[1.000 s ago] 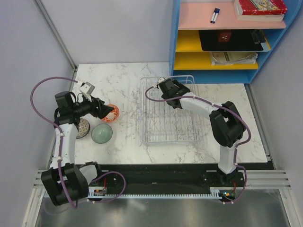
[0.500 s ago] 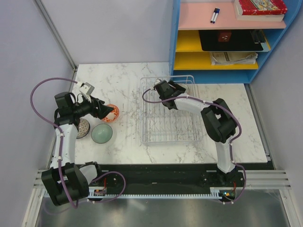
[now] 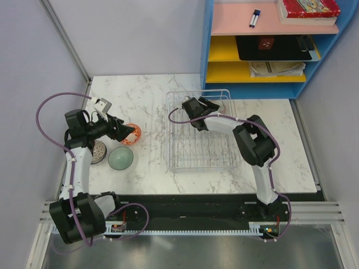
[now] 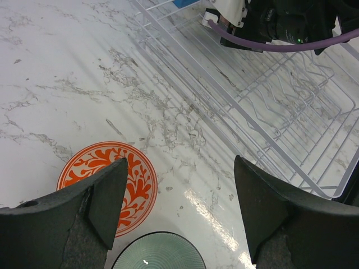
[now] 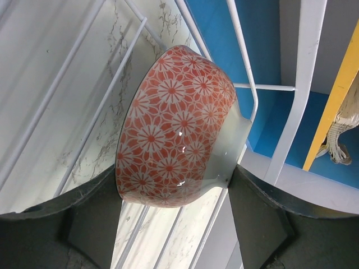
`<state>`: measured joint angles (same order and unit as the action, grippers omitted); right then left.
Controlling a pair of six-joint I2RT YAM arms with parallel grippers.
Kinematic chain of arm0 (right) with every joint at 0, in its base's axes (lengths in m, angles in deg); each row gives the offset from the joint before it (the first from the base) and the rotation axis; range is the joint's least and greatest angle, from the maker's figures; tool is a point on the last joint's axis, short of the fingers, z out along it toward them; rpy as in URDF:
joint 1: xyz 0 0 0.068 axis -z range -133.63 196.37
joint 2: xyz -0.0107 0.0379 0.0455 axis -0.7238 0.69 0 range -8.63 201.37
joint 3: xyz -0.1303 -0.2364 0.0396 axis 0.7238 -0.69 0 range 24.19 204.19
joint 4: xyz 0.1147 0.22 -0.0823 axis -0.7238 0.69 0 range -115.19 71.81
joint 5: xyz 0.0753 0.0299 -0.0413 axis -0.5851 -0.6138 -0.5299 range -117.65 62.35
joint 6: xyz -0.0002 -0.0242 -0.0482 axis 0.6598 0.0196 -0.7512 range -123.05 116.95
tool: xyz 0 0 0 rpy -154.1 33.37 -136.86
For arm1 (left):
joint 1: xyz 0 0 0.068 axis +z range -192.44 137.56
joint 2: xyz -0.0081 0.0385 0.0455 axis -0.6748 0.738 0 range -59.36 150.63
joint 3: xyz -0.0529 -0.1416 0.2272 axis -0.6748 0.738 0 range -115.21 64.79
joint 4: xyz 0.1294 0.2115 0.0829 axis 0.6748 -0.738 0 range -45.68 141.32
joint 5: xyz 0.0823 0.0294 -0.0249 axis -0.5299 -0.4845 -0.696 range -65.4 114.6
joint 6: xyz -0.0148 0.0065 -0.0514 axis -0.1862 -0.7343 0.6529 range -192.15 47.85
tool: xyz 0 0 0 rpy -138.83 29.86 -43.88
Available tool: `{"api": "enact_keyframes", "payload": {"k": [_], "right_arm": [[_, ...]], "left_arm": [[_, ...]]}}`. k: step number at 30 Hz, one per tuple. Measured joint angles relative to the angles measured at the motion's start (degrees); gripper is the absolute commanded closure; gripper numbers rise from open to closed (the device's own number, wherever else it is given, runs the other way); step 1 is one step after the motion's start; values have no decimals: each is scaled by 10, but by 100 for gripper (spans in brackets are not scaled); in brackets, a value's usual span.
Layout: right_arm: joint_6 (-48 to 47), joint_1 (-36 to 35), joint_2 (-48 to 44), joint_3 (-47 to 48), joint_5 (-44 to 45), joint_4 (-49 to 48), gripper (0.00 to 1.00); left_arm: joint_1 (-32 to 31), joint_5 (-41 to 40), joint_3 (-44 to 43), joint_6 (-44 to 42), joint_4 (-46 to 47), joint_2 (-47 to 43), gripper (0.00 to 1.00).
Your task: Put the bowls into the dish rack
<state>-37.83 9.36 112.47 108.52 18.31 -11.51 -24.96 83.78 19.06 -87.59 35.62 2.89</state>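
Observation:
My right gripper [image 5: 175,188] is shut on a red flower-patterned bowl [image 5: 174,123]. The bowl is tipped on its side just over the far right corner wires of the dish rack [image 5: 269,87]. From above, that gripper [image 3: 210,104] reaches across the rack [image 3: 202,151] at its far side. My left gripper [image 4: 179,218] hangs open and empty over the marble. Beneath its left finger is an upright orange leaf-patterned bowl [image 4: 140,185], and a pale green bowl [image 4: 160,252] lies just below. In the top view the orange bowl [image 3: 133,134], the green bowl [image 3: 120,158] and a brown patterned bowl [image 3: 99,151] sit left of the rack.
A blue shelf unit [image 3: 263,50] holding books, papers and pens stands right behind the rack. Grey walls close in the table on the left and at the back. The right arm's purple cable [image 4: 269,45] hangs over the rack.
The right arm's elbow has folded inward to the left and its gripper shifted slightly left with the red bowl. The left arm has hardly moved.

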Motion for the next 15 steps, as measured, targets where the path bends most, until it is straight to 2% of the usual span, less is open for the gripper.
{"api": "enact_keyframes", "payload": {"k": [2, 7, 15], "right_arm": [[-2, 0, 4, 2, 4, -1, 16], [-5, 0, 5, 4, 7, -3, 3], [-3, -6, 5, 10, 1, -1, 3]], "left_arm": [[1, 0, 0, 0, 0, 0, 18], [2, 0, 1, 0, 0, 0, 18], [3, 5, 1, 0, 0, 0, 18]]}}
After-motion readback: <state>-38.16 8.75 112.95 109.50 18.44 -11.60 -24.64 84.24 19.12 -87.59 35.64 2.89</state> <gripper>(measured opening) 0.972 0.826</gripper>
